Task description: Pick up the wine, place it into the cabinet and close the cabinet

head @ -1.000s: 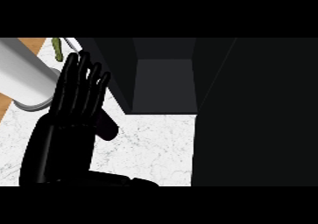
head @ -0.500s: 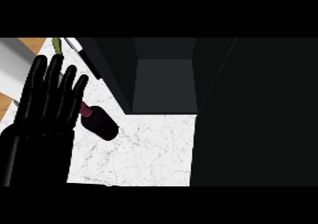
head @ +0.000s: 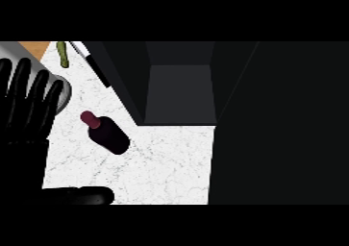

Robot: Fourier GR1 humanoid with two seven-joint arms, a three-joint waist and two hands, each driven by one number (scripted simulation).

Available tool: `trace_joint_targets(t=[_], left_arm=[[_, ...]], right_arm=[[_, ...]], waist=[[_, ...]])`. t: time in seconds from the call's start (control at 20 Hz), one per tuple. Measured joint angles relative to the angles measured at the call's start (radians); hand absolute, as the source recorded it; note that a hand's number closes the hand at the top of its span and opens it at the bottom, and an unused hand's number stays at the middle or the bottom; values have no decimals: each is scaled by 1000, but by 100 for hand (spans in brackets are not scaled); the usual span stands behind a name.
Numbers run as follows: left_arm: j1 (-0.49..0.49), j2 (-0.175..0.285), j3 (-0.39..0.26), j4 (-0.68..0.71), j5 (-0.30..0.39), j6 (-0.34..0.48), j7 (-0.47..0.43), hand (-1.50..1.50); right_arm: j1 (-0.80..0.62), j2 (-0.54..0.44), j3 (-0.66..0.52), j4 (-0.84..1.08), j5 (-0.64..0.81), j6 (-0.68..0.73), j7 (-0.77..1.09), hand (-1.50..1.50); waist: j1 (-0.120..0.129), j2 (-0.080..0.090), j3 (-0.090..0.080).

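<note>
One hand showed, the robot's left hand, at the view's left edge with its fingers straight and spread, pointing up and holding nothing. The wine stood upright just to the right of those fingers, apart from them, on the white marble counter. Its maroon cap showed at the upper left of its dark body in the view. The open cabinet stood beyond it to the right.
</note>
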State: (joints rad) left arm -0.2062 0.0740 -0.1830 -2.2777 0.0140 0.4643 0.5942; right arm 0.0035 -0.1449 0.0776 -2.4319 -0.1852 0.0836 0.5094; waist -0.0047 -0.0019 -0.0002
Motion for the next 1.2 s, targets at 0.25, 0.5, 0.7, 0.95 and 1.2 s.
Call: trace_joint_targets(t=[0.25, 0.5, 0.7, 0.95, 1.2], left_arm=[[47, 30, 111, 20, 91, -63, -43, -150], [77, 33, 174, 89, 154, -109, -91, -150], [121, 32, 215, 126, 221, -164, -127, -150], [139, 30, 249, 209, 273, -220, -172, -150], [170, 24, 270, 310, 306, -288, -247, -150]], right_arm=[[-21, 4, 14, -5, 9, -15, 28, -150], [-14, -4, -17, -5, 11, 4, 15, -150], [-22, -1, -24, -3, 11, 10, 22, -150], [-37, -2, -31, -7, 11, 12, 46, -150], [-19, 10, -20, -11, 12, 20, 43, -150]], waist=[[0, 0, 0], [-1, 1, 0], [0, 0, 0], [-1, 1, 0], [-4, 0, 0]])
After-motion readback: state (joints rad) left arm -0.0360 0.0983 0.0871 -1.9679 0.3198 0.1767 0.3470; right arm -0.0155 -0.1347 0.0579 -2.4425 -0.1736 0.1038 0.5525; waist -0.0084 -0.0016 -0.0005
